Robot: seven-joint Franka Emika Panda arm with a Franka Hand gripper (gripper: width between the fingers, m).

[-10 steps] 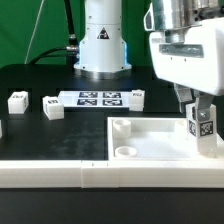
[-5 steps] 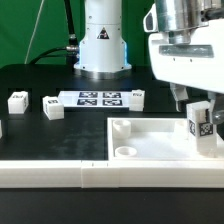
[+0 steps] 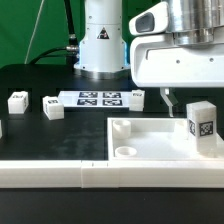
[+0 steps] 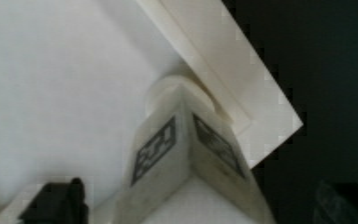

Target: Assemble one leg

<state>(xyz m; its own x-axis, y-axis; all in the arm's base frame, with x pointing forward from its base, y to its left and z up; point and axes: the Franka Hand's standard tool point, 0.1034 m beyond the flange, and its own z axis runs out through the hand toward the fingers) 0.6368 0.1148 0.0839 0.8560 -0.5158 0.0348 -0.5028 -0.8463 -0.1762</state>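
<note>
**Gripper open and turning around the standing leg**

Since half a second ago the gripper (image 3: 180, 97) has turned about its wrist. It still brackets the leg (image 3: 200, 122). The leg has not moved. It stands upright at the near corner of the tray-like panel (image 3: 160, 140) on the exterior view's right, its square tag facing the camera. Whether it is seated in a corner socket cannot be told.

In the wrist view the gripper (image 4: 197, 203) is spread wide, and its dark fingertips (image 4: 55, 200) sit apart from the leg (image 4: 194, 150) on either side, holding nothing. The leg is seen from above, tucked against the panel's raised corner wall (image 4: 229, 70).

In the upper left of the exterior view, the marker board (image 3: 100, 98) lies flat on the black table (image 3: 40, 125). Small tagged blocks (image 3: 52, 107) rest beside it.
</note>
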